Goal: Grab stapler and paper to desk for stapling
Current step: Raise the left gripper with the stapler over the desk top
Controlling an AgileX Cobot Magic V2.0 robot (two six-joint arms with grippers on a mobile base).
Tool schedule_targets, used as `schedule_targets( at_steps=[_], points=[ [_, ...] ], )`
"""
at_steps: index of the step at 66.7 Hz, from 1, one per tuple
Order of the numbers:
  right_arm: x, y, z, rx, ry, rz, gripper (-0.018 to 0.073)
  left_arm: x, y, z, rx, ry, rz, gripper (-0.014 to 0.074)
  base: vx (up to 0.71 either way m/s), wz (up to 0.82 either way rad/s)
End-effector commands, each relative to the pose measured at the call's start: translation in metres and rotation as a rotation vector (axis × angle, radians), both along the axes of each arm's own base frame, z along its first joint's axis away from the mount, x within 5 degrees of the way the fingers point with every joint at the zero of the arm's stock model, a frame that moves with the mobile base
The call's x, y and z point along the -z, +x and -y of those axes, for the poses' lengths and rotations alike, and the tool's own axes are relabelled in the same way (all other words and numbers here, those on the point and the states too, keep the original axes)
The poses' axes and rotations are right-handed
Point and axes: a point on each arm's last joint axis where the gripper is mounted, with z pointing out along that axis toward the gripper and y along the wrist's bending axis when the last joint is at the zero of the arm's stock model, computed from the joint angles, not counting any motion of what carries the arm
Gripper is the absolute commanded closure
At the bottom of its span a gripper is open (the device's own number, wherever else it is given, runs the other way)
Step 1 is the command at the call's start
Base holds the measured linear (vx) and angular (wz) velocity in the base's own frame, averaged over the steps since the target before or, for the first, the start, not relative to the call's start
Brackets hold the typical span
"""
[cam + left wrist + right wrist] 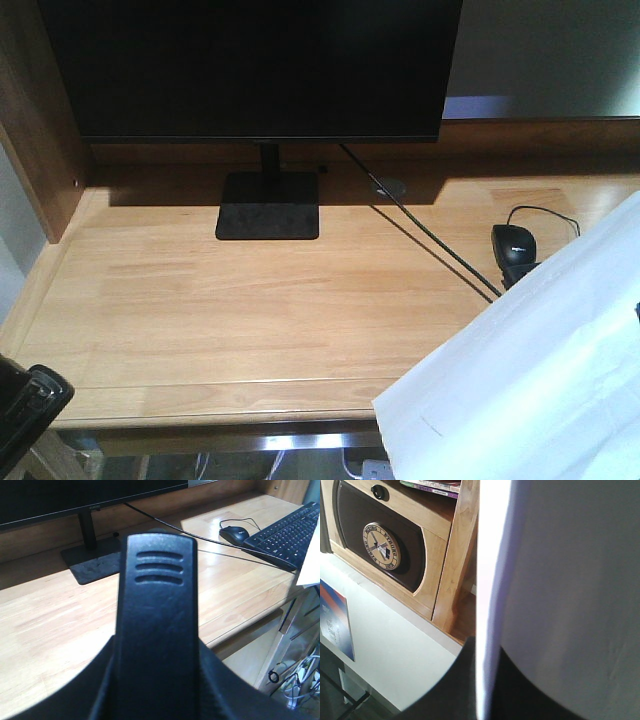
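The black stapler [159, 595] fills the middle of the left wrist view, its ribbed end pointing up, and my left gripper [157, 650] is shut on it. In the front view this gripper and stapler [28, 408] hang at the lower left, just off the front edge of the light-wood desk [250, 320]. The white paper [530, 370] slants across the lower right, overhanging the desk's front right corner. In the right wrist view the paper [560, 580] stands edge-on, with my right gripper [487, 652] shut on it. In the front view the sheet hides that gripper.
A dark monitor [250, 60] on a square black base [268, 205] stands at the back of the desk. A black mouse [515, 245] and a cable [430, 235] lie at the right, with a black keyboard [290, 532] beyond. A wooden shelving unit [445, 555] is beside the right arm.
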Motion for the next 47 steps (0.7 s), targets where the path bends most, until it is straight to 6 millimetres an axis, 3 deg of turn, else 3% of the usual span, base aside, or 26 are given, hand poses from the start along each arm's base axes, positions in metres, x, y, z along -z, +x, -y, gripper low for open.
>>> schedule_targets(
  at_steps=[1,27,35,47],
  points=[
    [-0.013,-0.002,-0.001,-0.014,0.016,0.083,0.0564,-0.019,0.002,0.001,-0.001,-0.075,0.110,0.0603,0.00,0.00],
    [-0.013,-0.002,-0.001,-0.014,0.016,0.083,0.0564,-0.029,0.012,0.006,-0.007,-0.065,0.121,0.0603,0.00,0.00],
    [-0.013,-0.002,-0.001,-0.014,0.016,0.083,0.0564,-0.044,0.032,0.014,-0.011,0.010,0.085,0.0603,0.00,0.00],
    [-0.013,-0.002,-0.001,-0.014,0.016,0.083,0.0564,-0.059,0.079,0.039,0.035,0.168,0.006,0.0603,0.00,0.00]
  ],
)
